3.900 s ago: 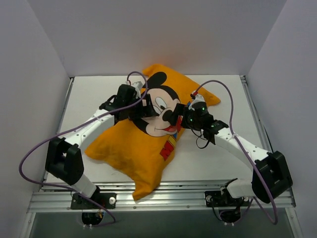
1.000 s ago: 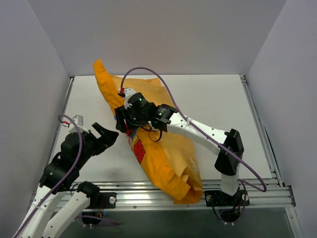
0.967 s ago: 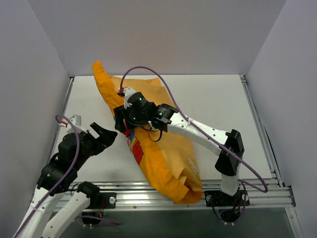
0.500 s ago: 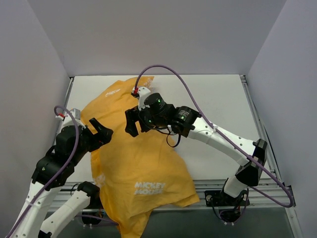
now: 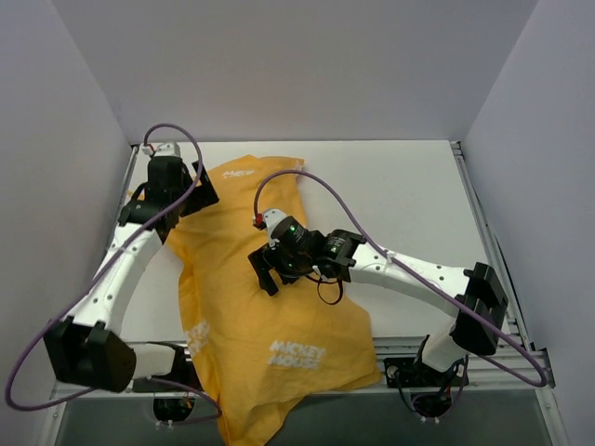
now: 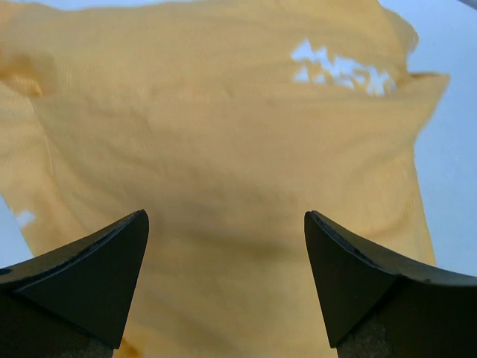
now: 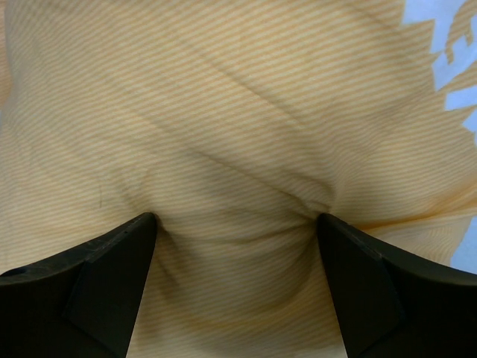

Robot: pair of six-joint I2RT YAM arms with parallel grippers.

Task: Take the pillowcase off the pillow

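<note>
The orange pillowcase (image 5: 232, 316) lies plain side up with small white lettering, from the far left of the table to over its near edge. The white pillow is hidden; no white cushion shows. My left gripper (image 5: 199, 194) is open and hovers over the case's far left end; in the left wrist view (image 6: 223, 216) its fingers stand wide apart above the orange cloth (image 6: 223, 134), touching nothing. My right gripper (image 5: 266, 277) is open over the case's middle. In the right wrist view (image 7: 237, 218) both fingertips press into the cloth (image 7: 223, 112), which bulges and creases between them.
The white table (image 5: 409, 195) shows to the right and at the far side. Grey walls close in the left, back and right. A metal rail (image 5: 446, 358) runs along the near edge, and the case's lower corner (image 5: 244, 423) hangs over it.
My left arm has swung out to the case's far left end. My right gripper has moved nearer, over the case's middle. The case has barely shifted.
</note>
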